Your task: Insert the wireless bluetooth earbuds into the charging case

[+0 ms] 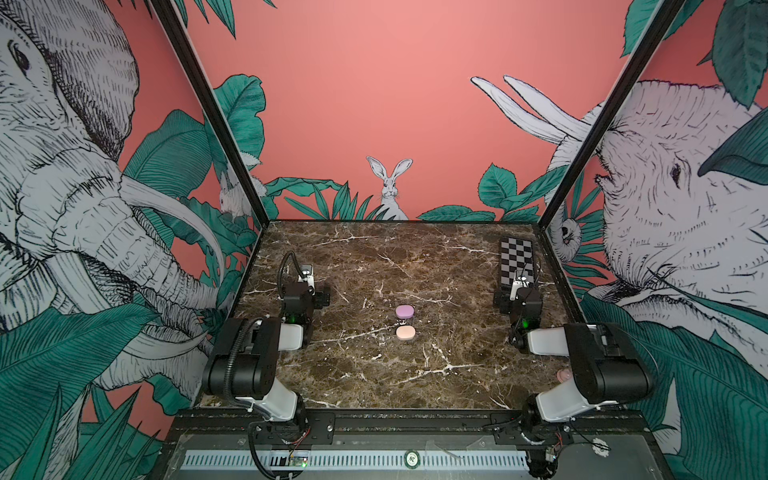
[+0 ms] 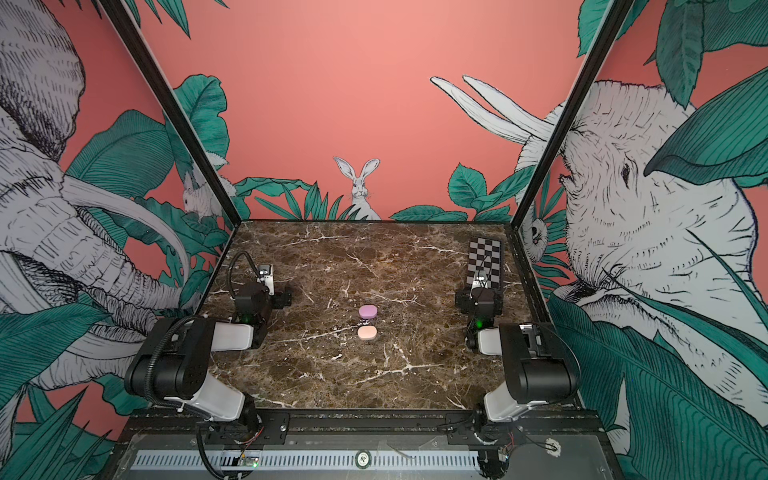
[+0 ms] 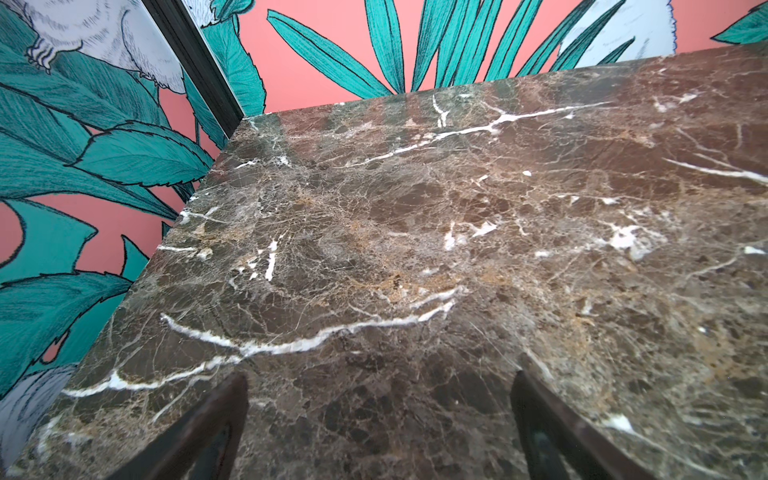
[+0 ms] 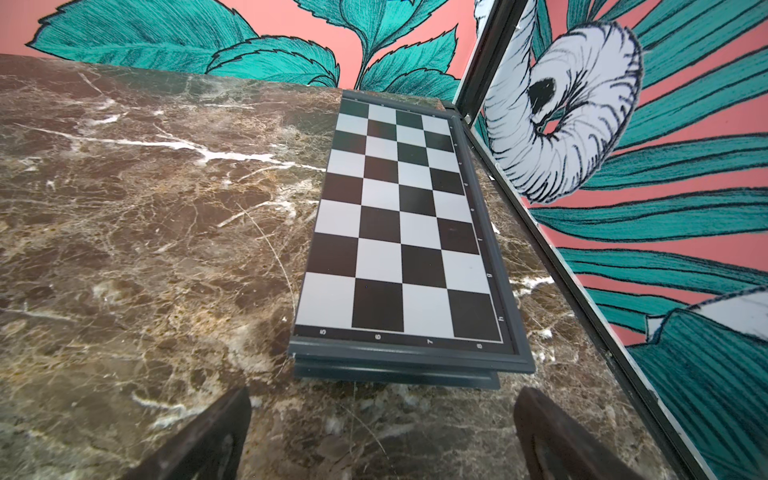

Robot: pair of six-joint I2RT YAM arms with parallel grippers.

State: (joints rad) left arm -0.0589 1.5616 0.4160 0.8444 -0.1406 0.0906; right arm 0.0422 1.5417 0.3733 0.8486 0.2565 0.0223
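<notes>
Two pebble-shaped charging cases lie with lids down mid-table in both top views: a lilac case (image 1: 405, 311) (image 2: 368, 311) and, just in front of it, a peach case (image 1: 405, 332) (image 2: 367, 332). The earbuds are out of view. My left gripper (image 1: 306, 277) (image 3: 379, 376) hovers low over bare marble at the left, far from the cases, open with nothing between its fingers. My right gripper (image 1: 519, 283) (image 4: 384, 390) stands open at the right, its tips just short of the near end of a folded chessboard. Neither wrist view shows a case.
A folded black-and-white chessboard (image 1: 516, 257) (image 4: 399, 216) lies along the table's back right edge by the frame post. Printed walls close the marble table (image 1: 374, 374) on three sides. A small pinkish thing (image 1: 563, 375) peeks out beside the right arm's elbow.
</notes>
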